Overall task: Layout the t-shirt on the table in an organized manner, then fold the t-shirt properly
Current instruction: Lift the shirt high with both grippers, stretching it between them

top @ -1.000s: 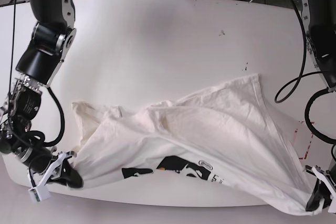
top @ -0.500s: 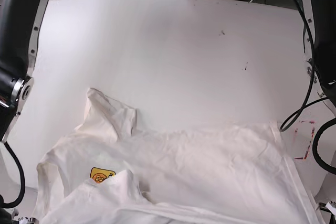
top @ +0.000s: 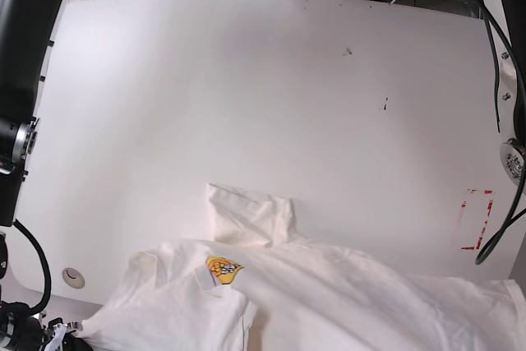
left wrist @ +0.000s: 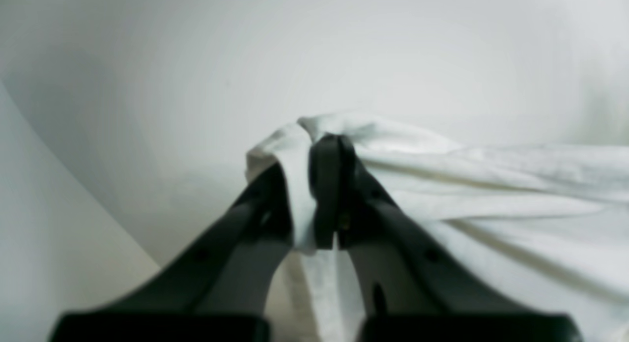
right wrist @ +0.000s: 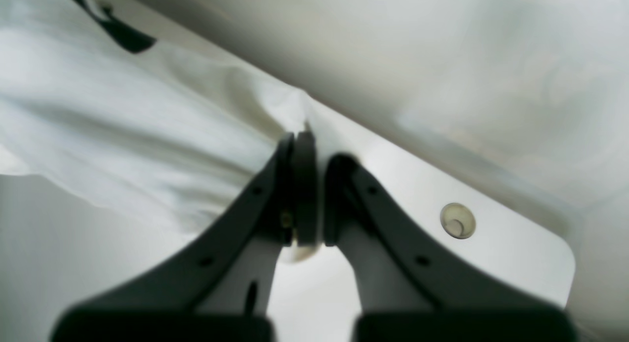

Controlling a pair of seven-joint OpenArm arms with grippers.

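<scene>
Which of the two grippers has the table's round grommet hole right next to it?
The right gripper: its wrist view shows the grommet hole beside its jaws. The left gripper shows only t-shirt.

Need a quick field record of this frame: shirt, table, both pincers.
shirt: white t-shirt, bunched along the table's near edge, yellow patch facing up
table: white tabletop, round hole near the corner, red tape marks
left pincer: shut on a bunched fold of shirt
right pincer: shut on the shirt's edge, hole beside it
</scene>
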